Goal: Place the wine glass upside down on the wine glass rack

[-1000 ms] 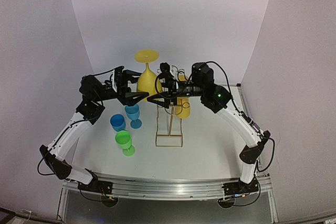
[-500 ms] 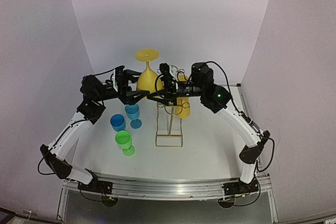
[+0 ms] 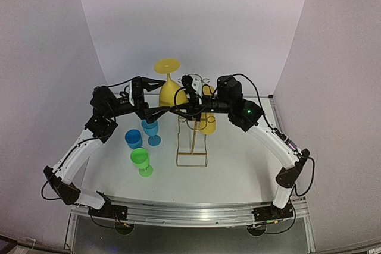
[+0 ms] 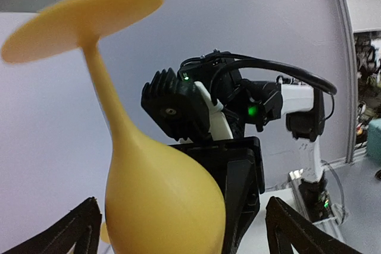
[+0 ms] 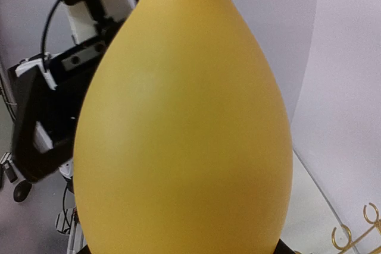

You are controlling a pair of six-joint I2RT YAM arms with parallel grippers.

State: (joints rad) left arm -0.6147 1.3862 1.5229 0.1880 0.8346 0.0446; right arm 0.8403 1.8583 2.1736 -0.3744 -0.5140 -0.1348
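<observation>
Wine glass: a yellow wine glass (image 3: 168,92) hangs in the air upside down, foot on top and bowl below. It is over the far middle of the bench (image 3: 238,165), just left of the top of the wine glass rack (image 3: 191,144).
Right hand: the right hand (image 3: 177,100) reaches in from the right and is clenched on the bowl. In its wrist view the bowl fills the frame, with black finger parts only just showing at the bottom edge.
Left hand: the left hand (image 3: 163,96) is released, its fingers (image 4: 76,233) spread wide to either side of the bowl. One finger is just beside the bowl, the other well apart from it.
Rack: one, upright at mid-bench with its rectangular base toward the near side. Its gold ring loops (image 5: 351,233) show in the corner of the right wrist view.
Yellow glasses: three. One is held; two more yellow glasses sit at the rack's right side, partly hidden by the right arm, and how they are supported cannot be told.
Blue glasses: two, upright, left of the rack. The left blue glass (image 3: 133,138) and the right blue glass (image 3: 151,128) stand side by side.
Green glasses: one green glass (image 3: 140,159), upright, near the blue pair on their near side.
</observation>
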